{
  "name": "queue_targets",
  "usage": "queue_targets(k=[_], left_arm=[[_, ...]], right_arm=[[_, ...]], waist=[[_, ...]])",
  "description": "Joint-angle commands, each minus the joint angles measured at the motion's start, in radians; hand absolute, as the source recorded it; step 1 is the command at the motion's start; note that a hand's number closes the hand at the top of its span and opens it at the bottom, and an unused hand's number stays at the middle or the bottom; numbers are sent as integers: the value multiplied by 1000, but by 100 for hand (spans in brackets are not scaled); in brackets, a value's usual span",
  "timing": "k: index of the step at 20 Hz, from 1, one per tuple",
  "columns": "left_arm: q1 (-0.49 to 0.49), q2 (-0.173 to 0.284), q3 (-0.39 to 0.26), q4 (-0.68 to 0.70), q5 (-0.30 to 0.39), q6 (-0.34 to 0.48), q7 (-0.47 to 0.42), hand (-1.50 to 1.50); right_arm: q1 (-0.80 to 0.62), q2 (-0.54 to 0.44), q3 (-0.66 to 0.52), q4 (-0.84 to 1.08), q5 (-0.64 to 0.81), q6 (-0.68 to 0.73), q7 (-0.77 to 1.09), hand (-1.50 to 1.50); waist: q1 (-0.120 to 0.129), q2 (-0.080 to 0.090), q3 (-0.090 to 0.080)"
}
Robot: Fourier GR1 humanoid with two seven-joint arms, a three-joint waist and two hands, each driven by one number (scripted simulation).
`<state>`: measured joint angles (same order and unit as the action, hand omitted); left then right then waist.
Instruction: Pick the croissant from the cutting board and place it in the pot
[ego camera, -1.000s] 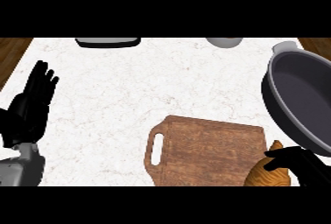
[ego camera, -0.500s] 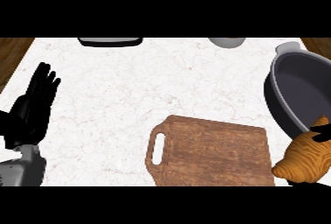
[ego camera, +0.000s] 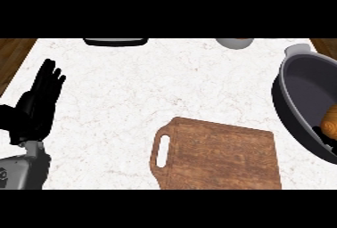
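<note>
Nearest me at six o'clock I see the bare cutting board (ego camera: 220, 156) on the desk (ego camera: 164, 84), my left hand (ego camera: 36, 104) resting at nine o'clock, fingers straight and apart, and at three o'clock my right hand (ego camera: 327, 133), fingers I cannot make out, with the croissant (ego camera: 330, 116) above the pot (ego camera: 299, 95).
</note>
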<state>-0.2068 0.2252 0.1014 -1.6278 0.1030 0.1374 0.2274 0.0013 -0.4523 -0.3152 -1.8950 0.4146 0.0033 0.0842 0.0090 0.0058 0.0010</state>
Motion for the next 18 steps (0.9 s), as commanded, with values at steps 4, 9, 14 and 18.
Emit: queue_targets(k=[4,9,14,18], left_arm=[[-14,13,9,6,9,-22,-2,0],[26,1,9,-35,-11,-9,2,0],[-27,-30,-24,-33,-46,31,29,0],[13,-30,-10,-4,-28,1,-17,0]], right_arm=[[-138,-58,26,375,319,-204,-112,150],[-239,-87,-8,674,277,-244,-305,150],[-432,-87,-17,970,240,-192,-299,150],[-463,-79,-54,1140,152,-117,-426,-150]], waist=[[27,5,0],[4,-3,0],[13,0,1],[13,1,1]])
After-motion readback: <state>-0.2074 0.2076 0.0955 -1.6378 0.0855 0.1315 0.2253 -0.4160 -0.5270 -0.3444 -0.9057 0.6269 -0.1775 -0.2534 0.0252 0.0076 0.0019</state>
